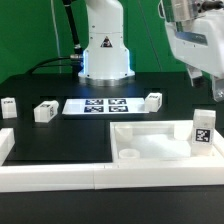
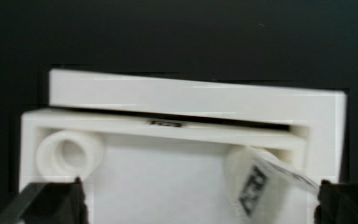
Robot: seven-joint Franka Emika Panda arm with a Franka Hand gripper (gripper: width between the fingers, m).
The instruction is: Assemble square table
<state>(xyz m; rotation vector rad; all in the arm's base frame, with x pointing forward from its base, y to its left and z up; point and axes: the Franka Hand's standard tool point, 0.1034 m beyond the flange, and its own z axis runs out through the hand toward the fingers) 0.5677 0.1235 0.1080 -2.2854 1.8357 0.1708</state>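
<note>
**Gripper open and empty above the square table top**

The gripper [image 2: 194,202] hangs with its jaws spread wide and holds nothing, well above the square table top [image 1: 165,143]. The top lies rim-up against the border wall [image 1: 50,168], probably so that the wall braces it while legs are fitted. One leg [image 1: 203,130] stands upright in the top's corner at the exterior view's right; whether it is fully seated cannot be told. The three loose legs [image 1: 8,108] [image 1: 45,112] [image 1: 153,101] lie on their sides near the marker board [image 1: 97,104].
</note>
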